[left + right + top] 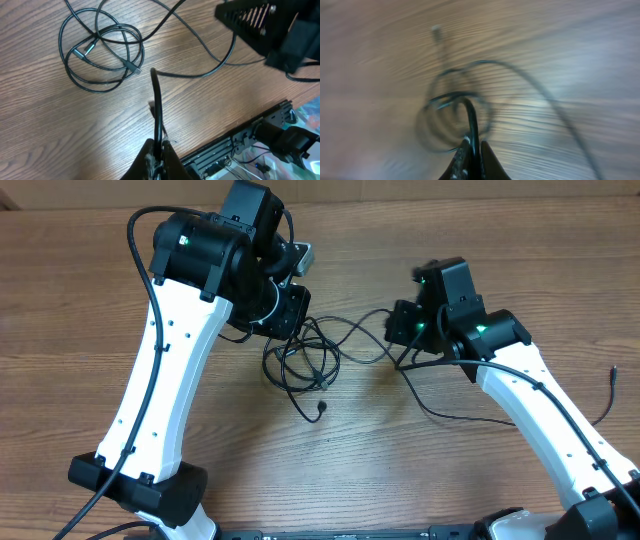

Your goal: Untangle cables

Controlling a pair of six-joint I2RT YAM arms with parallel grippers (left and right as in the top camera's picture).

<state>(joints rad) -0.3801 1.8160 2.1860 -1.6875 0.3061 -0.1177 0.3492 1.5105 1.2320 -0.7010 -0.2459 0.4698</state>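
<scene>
Pinching one strand of the cables [300, 365] in the left gripper [159, 160], jaws pressed together on the thin black cord well above the wood-grain tabletop [420, 470]. Clamping another strand in the right gripper [472, 159], fingers likewise closed on it, though seen only through a blurred wrist view. Leaving the bulk of the tangle slack on the wood between the two arms: loose overlapping loops, a silver-tipped plug [80, 51] lying inside the coil and a small plug end [321, 409] trailing out toward the near edge.

Looks like the pull-apart step, with the loops not yet opened. Best done, by this reading, by drawing the two held strands apart slowly and low over the wood, watching for loops that cinch instead of opening. Easing off and regripping nearer a free plug if the whole coil drags along as one. Feeding plug ends back through crossings rather than tugging.

Showing no box, tray or bin anywhere; nothing contained, cords bare on the wood.
</scene>
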